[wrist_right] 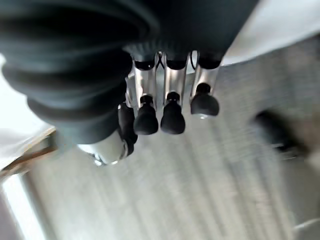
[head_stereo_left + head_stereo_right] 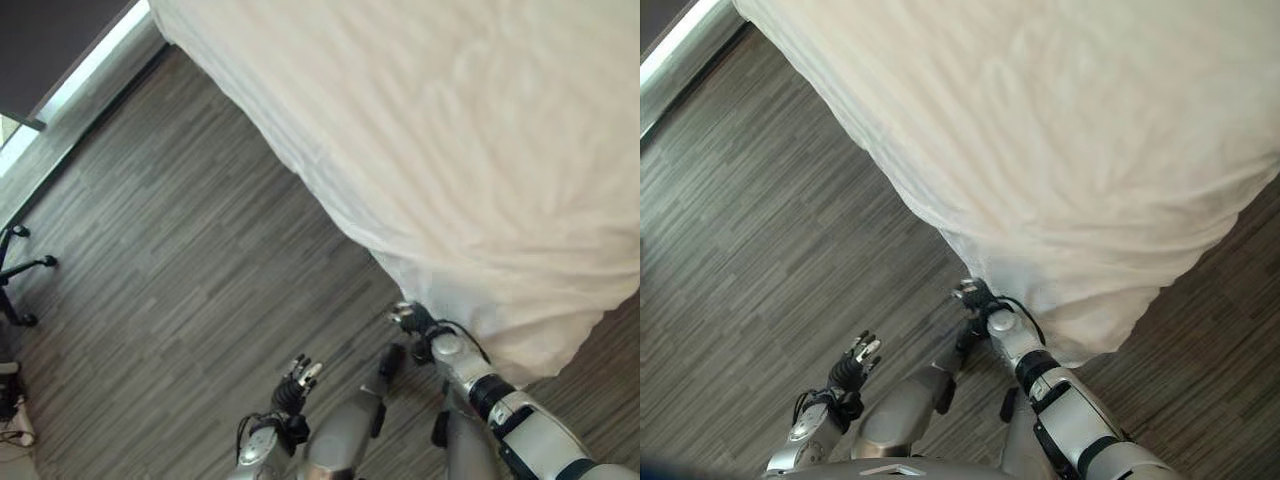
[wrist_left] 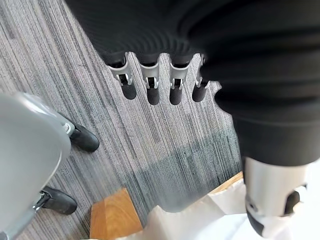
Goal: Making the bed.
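The bed [image 2: 480, 130] lies under a white duvet, smooth with faint creases, across the upper right of both eye views. Its near corner [image 2: 1080, 320] hangs down toward the grey wood floor. My right hand [image 2: 418, 322] is right beside that hanging corner, fingers relaxed and holding nothing; in the right wrist view its fingers [image 1: 172, 112] hang over bare floor with white cloth [image 1: 285, 25] behind them. My left hand [image 2: 298, 380] is low over the floor, apart from the bed, fingers straight [image 3: 152, 87]. A wooden bed leg [image 3: 114, 216] shows under the sheet edge.
Grey wood-plank floor [image 2: 180, 250] runs along the bed's left side. A black chair base on castors [image 2: 22, 275] stands at the far left. A dark panel [image 2: 50, 40] above a pale strip borders the top left.
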Tool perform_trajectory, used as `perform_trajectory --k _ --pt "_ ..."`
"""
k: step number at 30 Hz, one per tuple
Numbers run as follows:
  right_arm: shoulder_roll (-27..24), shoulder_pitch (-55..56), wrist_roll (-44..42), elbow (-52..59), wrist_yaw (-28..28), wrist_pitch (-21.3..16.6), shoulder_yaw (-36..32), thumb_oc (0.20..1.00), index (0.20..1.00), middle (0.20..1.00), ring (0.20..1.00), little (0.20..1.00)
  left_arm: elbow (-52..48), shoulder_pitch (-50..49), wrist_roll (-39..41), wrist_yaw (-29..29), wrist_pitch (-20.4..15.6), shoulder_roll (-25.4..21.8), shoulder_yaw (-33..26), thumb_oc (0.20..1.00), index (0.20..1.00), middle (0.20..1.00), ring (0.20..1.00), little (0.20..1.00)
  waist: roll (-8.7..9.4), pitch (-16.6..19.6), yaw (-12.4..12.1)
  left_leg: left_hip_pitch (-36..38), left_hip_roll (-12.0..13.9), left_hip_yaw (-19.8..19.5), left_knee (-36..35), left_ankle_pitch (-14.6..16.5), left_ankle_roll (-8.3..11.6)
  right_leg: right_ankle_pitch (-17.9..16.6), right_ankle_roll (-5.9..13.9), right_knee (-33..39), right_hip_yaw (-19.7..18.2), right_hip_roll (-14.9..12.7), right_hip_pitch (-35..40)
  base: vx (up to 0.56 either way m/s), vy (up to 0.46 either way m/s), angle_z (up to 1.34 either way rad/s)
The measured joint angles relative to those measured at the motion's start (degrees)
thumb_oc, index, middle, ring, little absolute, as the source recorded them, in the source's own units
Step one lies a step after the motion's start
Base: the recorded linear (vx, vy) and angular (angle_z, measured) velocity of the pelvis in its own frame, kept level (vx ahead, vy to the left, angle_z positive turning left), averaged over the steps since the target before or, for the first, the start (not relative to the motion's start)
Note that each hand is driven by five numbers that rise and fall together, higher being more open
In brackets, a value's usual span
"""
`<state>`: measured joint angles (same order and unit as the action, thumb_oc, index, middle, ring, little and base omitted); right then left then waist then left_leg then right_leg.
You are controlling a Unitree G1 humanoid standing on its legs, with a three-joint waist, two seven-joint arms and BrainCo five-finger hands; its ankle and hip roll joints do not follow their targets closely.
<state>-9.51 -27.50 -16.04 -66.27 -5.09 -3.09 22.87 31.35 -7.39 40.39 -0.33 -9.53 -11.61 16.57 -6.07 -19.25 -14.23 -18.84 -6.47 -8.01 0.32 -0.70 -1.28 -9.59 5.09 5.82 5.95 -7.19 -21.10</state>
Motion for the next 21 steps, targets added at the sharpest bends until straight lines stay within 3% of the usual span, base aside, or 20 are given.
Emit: perform_trajectory --k 5,8,14,19,21 --pt "-9.4 10.1 -1.0 -6.8 -0.9 -1.9 -17.5 0.200 0.200 0.200 0.200 0.200 -1.7 0.6 -0.1 -1.3 0.0 -0.3 -1.6 1.000 1.000 1.000 1.000 1.000 0.31 -0.4 1.1 -0.4 -0.2 0.6 -0.2 -0.1 -0.10 -0.1 0.13 0.0 -0.4 -0.2 -0.6 0.00 0.015 -0.03" --pt "-14.1 15.7 -2.7 -6.7 -2.0 -2.5 -20.9 0.200 0.200 0.200 0.200 0.200 -1.8 0.6 -0.1 -2.0 0.0 -1.1 -3.3 1.000 1.000 1.000 1.000 1.000 1.34 -1.1 3.6 -0.2 -0.1 0.9 -0.2 -0.1 -0.14 -0.1 0.23 0.0 -0.9 -0.1 -0.6 0.02 0.004 -0.06" --pt "-12.9 27.0 -2.9 -8.4 -1.3 -2.2 -25.0 0.200 0.200 0.200 0.200 0.200 -2.5 1.0 -0.1 -2.6 0.3 -1.3 -4.2 1.000 1.000 1.000 1.000 1.000 3.19 -1.7 9.1 1.9 0.5 1.6 -0.9 0.0 -0.06 -0.3 0.23 0.0 -1.9 0.7 0.8 0.05 -0.003 -0.10" --pt "-10.8 35.7 -2.9 -8.9 -0.8 -0.9 -32.5 0.200 0.200 0.200 0.200 0.200 -2.6 0.1 -0.1 -3.6 0.9 -3.4 -5.7 1.000 1.000 1.000 1.000 1.000 5.99 0.3 13.5 5.3 1.0 3.1 -2.7 0.2 0.10 0.6 0.89 0.0 -3.6 0.9 2.7 0.06 -0.007 -0.19" --pt "-11.6 38.4 -3.9 -6.7 -2.0 -0.4 -35.1 0.200 0.200 0.200 0.200 0.200 -3.1 -0.1 -0.1 -3.9 1.0 -4.6 -5.8 1.000 1.000 1.000 1.000 1.000 7.99 1.7 15.0 6.1 1.1 4.1 -3.3 0.1 0.00 0.6 0.88 0.0 -4.7 1.2 2.7 0.03 0.009 -0.23"
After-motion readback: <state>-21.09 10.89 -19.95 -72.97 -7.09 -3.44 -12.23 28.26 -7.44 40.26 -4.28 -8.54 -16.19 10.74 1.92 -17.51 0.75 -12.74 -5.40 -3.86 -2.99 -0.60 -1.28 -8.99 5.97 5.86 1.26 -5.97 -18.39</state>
